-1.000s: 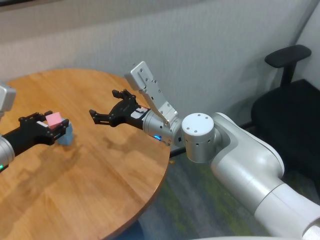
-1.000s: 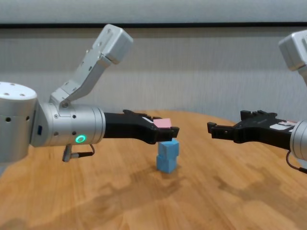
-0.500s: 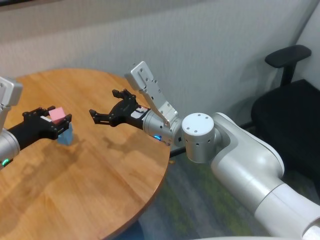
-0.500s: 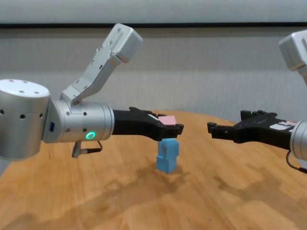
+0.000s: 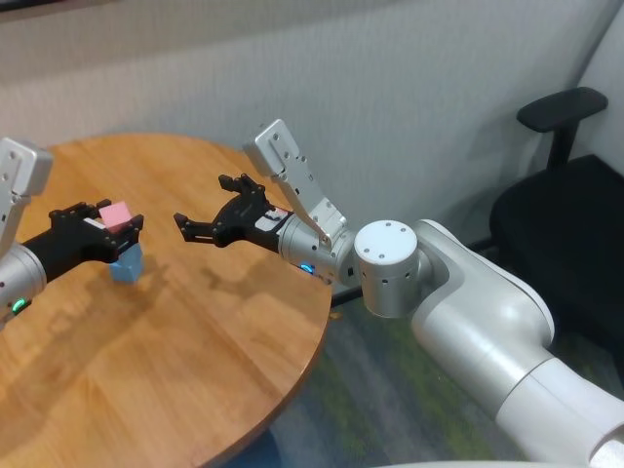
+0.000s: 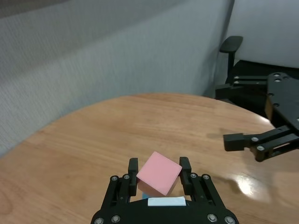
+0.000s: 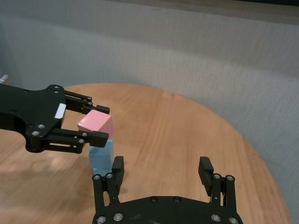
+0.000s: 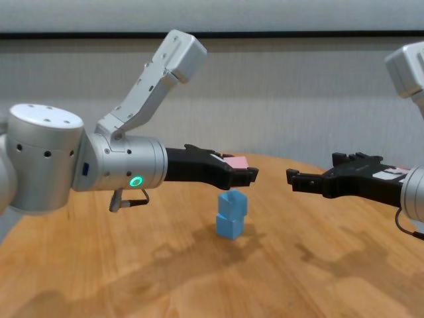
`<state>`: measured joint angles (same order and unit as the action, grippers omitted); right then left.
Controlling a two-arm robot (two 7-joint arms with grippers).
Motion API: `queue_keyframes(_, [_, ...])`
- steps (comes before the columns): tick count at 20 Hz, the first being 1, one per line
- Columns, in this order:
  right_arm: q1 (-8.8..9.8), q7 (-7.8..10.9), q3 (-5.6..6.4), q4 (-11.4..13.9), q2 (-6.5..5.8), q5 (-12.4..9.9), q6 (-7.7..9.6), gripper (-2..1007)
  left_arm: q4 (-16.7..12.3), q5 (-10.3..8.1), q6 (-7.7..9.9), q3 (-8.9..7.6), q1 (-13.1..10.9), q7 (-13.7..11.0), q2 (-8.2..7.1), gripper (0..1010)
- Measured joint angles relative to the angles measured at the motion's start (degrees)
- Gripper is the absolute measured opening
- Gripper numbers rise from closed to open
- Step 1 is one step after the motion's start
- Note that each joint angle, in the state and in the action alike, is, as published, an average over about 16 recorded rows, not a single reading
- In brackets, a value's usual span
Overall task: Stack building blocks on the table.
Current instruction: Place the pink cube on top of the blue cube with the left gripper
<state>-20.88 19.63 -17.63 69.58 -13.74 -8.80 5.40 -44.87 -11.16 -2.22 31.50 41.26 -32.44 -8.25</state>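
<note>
My left gripper [image 5: 109,227] is shut on the pink block [image 5: 114,215], also seen in the left wrist view [image 6: 159,173] and the chest view [image 8: 235,161]. It holds the block a little above the two light blue blocks [image 8: 231,214], which stand stacked on the round wooden table [image 5: 195,322]. The blue stack shows in the right wrist view [image 7: 101,157] just under the pink block [image 7: 95,123]. My right gripper [image 5: 203,216] is open and empty, hovering over the table to the right of the stack, also in the chest view [image 8: 291,177].
A black office chair [image 5: 565,195] stands on the floor at the right, beyond the table. A grey wall [image 5: 390,88] runs behind the table. The table's edge [image 5: 317,341] curves close under my right forearm.
My left gripper has moved a little at the same height with the pink block, now clear above the blue stack. The right arm has not moved.
</note>
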Motion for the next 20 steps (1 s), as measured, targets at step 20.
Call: queue_keyframes(20, [0.00,0.00,0.00,0.0,0.00,0.0,0.00,1005,4.0,2.24,-0.35,-1.92,1.2,0.7,1.99,556])
